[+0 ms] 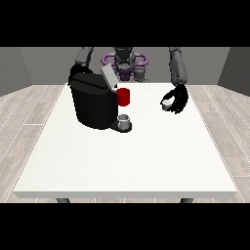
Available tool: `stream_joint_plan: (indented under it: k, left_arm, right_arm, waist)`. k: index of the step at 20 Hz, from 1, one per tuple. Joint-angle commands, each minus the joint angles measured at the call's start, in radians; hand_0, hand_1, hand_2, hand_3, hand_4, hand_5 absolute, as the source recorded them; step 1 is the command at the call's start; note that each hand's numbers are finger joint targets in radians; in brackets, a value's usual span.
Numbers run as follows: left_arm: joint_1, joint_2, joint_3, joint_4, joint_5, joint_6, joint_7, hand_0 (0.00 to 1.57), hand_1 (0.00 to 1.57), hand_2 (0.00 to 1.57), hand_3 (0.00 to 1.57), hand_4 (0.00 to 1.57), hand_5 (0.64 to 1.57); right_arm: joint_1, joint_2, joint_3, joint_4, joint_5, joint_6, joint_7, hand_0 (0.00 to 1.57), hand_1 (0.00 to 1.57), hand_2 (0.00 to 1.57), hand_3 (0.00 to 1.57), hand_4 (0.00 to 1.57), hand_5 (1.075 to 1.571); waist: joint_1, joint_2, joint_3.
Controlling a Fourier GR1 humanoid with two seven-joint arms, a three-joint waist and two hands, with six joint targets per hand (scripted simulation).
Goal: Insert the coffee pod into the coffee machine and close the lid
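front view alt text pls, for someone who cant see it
A humanoid robot behind a white table holds a small white coffee pod in the curled black hand at the view's right, above the tabletop. At the view's left stands a black coffee machine with its lid raised, a red holder and a small grey cup at its front.

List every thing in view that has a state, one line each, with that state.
Coffee machine: upright on the table, lid raised open.
Coffee pod: off the machine, held in the hand at the view's right, fingers curled round it.
Red holder: fixed to the machine's front.
Grey cup: upright on the machine's base.
Hand at the view's left: hidden behind the machine.
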Motion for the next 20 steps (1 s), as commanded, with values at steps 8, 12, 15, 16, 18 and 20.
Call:
stream_joint_plan:
  k: [8,12,15,16,18,20]
  left_arm:
    - [-0.040,0.018,-0.032,0.056,-0.095,0.037,-0.034,1.17,1.17,1.29,1.18,0.41,1.571]
    - [-0.115,0.051,-0.016,0.036,-0.071,-0.048,-0.073,1.42,1.42,1.46,1.42,0.56,1.571]
    - [-0.090,-0.011,-0.046,-0.011,-0.075,-0.070,-0.080,1.45,1.45,1.45,1.39,0.62,1.571]
    - [-0.134,0.026,-0.041,0.001,-0.072,-0.129,-0.063,1.40,1.40,1.42,1.36,0.60,1.571]
    - [-0.154,0.039,-0.036,-0.021,-0.068,-0.154,-0.073,1.34,1.34,1.40,1.36,0.59,1.571]
    - [-0.180,0.049,-0.036,-0.039,-0.063,-0.201,-0.058,1.29,1.29,1.36,1.34,0.56,1.571]
  right_arm:
    - [-0.002,-0.007,-0.039,0.056,-0.040,0.022,-0.051,0.00,0.00,0.00,0.00,0.49,1.571]
    - [-0.023,0.006,-0.023,0.056,-0.024,0.003,-0.037,0.00,0.00,0.00,0.00,0.40,1.571]
    - [-0.001,-0.012,-0.067,0.115,-0.052,0.013,-0.036,0.00,0.00,0.00,0.00,0.45,1.571]
    - [-0.029,0.004,-0.041,0.078,-0.043,-0.006,0.043,0.00,0.00,0.00,0.00,0.43,1.571]
    - [0.000,0.004,-0.047,0.113,-0.050,0.013,-0.030,0.00,0.00,0.00,0.00,0.44,1.571]
    - [0.002,-0.008,-0.048,0.130,-0.055,0.027,-0.002,0.00,0.00,0.00,0.00,0.50,1.571]
  waist:
    - [0.000,0.018,-0.0002]
    - [0.000,-0.001,-0.0002]
    - [0.034,-0.073,0.0002]
    - [0.019,-0.091,0.0000]
    - [0.018,-0.080,0.0001]
    - [0.025,-0.108,0.0001]
